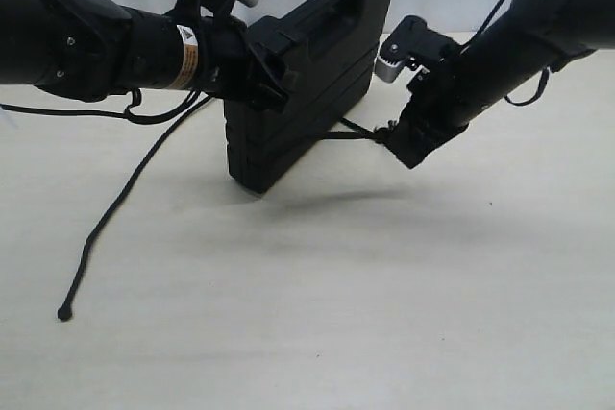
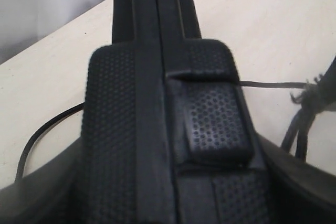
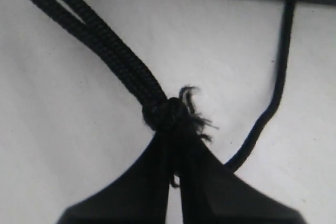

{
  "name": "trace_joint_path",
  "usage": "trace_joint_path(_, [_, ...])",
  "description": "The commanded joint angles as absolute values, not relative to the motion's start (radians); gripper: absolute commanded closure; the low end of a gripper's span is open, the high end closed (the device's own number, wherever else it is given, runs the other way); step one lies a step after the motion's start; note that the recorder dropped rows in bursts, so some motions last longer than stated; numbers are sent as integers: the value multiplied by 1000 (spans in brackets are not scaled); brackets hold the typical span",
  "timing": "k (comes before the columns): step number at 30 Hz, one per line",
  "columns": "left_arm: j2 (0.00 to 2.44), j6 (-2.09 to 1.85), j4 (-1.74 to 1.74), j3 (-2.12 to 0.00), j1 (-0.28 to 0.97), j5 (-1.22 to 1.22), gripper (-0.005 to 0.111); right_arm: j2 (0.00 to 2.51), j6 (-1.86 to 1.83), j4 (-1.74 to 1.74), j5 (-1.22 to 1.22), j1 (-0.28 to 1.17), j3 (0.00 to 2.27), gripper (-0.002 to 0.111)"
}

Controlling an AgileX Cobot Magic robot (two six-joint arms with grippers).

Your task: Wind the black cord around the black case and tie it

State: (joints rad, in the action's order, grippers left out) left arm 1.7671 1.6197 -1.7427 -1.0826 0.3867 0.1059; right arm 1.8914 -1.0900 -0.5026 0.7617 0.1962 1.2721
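The black case (image 1: 317, 74) hangs tilted above the table, one lower corner close to the surface. My left gripper (image 1: 264, 69) is shut on its side edge. In the left wrist view the case's dimpled edge (image 2: 157, 129) fills the frame between the dark fingers (image 2: 304, 187). The black cord (image 1: 356, 130) runs taut from the case's lower edge to my right gripper (image 1: 389, 133), which is shut on the frayed knot (image 3: 173, 114). Two strands (image 3: 94, 30) lead away from that knot. A long loose tail trails left across the table to a small knotted end (image 1: 64, 313).
The pale table (image 1: 384, 333) lies under both arms. The cord's loose tail (image 1: 125, 189) crosses the table's left part. A single strand (image 3: 278, 77) hangs down from the case near the right fingers. A white wall stands behind.
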Motion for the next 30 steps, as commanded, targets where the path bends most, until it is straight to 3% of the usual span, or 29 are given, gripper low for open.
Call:
trace_joint_path(1, [1764, 1627, -1710, -1084, 394, 106, 107, 1840, -1092, -566, 744, 139, 1280, 104])
trace_joint_path(16, [1764, 1642, -1707, -1084, 394, 97, 107, 1773, -1166, -745, 760, -31, 1280, 104])
trace_joint_path(30, [1764, 1674, -1680, -1084, 394, 119, 107, 1773, -1165, -847, 480, -33, 1244, 104])
